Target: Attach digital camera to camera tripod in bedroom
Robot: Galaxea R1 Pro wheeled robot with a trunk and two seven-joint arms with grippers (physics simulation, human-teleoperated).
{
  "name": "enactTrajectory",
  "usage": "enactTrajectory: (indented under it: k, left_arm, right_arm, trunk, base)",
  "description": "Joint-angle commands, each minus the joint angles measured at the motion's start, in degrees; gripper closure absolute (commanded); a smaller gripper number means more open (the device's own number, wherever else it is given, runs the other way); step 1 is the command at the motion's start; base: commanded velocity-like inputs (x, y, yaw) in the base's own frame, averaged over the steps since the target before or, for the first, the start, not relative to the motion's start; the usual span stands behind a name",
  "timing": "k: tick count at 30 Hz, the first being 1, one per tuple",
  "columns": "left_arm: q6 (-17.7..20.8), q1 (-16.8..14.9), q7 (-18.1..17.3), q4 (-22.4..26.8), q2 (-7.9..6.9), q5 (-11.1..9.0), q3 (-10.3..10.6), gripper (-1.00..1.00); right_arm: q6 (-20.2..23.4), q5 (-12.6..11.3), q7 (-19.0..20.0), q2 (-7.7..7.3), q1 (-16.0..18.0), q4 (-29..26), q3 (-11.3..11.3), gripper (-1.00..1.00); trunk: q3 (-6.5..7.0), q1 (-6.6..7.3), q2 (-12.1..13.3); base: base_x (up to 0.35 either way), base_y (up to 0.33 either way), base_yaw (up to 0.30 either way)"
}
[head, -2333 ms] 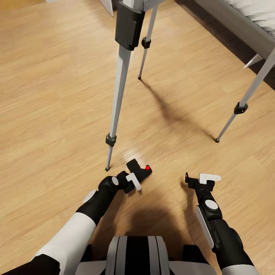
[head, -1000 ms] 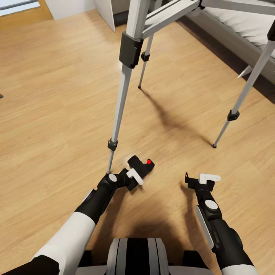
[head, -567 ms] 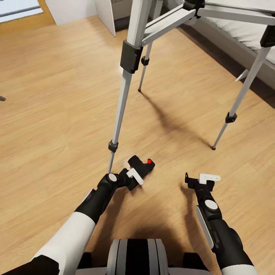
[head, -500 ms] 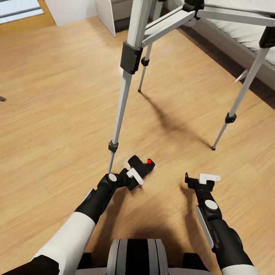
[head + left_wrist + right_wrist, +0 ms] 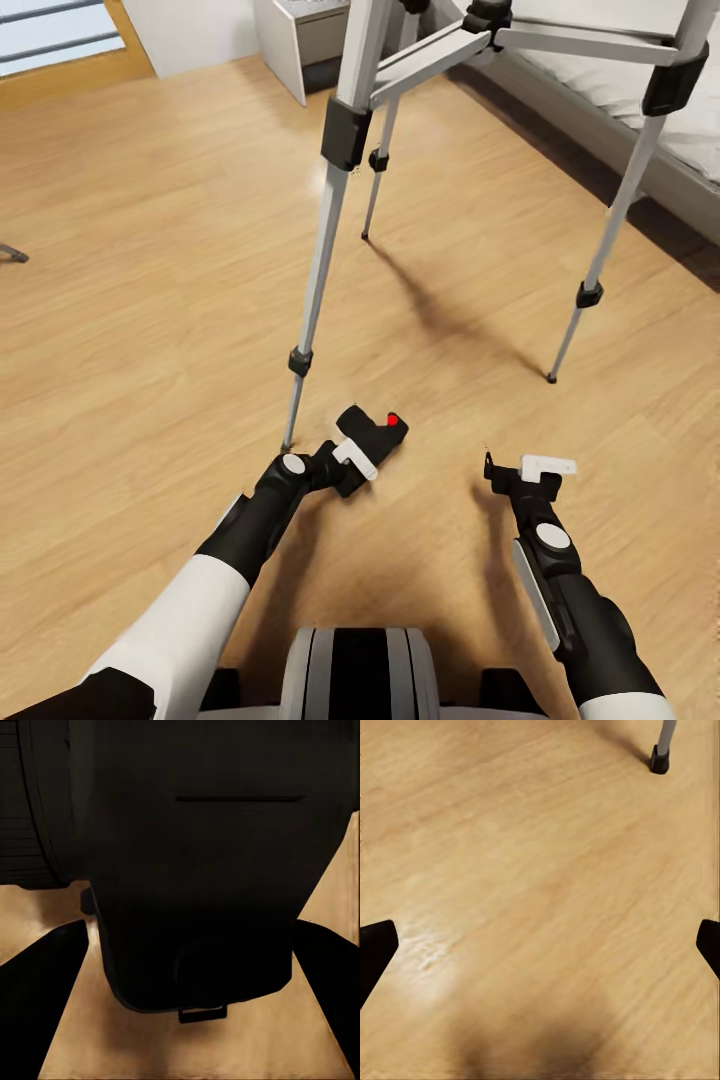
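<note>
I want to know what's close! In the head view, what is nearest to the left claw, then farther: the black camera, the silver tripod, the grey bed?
1. Small black digital camera, held in the left claw.
2. Silver-legged camera tripod, standing just ahead.
3. Grey bed, far right, behind the tripod.

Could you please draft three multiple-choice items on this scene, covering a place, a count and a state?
1. Where is the digital camera?
A. in the left claw
B. on the bed
C. on the tripod head

2. How many legs of the camera tripod reach the wood floor in the head view?
A. one
B. three
C. five

3. What state is the right claw in?
A. shut on the camera
B. open and empty
C. shut on a tripod leg

Key: 1 A, its fingers clamp the camera; 2 B, three feet show; 3 B, spread fingers frame bare floor.
</note>
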State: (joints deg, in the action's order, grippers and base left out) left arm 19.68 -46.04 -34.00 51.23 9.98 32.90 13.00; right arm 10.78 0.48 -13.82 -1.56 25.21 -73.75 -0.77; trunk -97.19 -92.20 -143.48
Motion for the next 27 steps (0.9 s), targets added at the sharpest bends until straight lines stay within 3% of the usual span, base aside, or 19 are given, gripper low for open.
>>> enactTrajectory:
  k: [1,9,27]
  left_arm:
    - [0.27,-0.01,-0.30,0.10,0.01,0.21,-0.01,1.00]
    - [0.20,0.01,-0.28,0.10,0.01,-0.18,0.05,1.00]
    - [0.27,0.04,-0.32,0.19,0.01,-0.67,0.00,1.00]
  right_arm:
    - [0.38,0.05,-0.22,-0.03,0.01,-0.09,0.07,-1.00]
    - [0.23,0.05,-0.23,-0.02,0.01,-0.17,0.12,-1.00]
    - [1.85,0.05,-0.24,-0.04,0.01,-0.98,-0.02,-1.00]
  trunk:
    - [0.06,0.04,-0.01]
    - [0.32,0.04,-0.01]
    - [0.34,0.04,-0.01]
  base:
    - [-0.323,0.000,0.000]
    - [-0.240,0.000,0.000]
    - [-0.014,0.000,0.000]
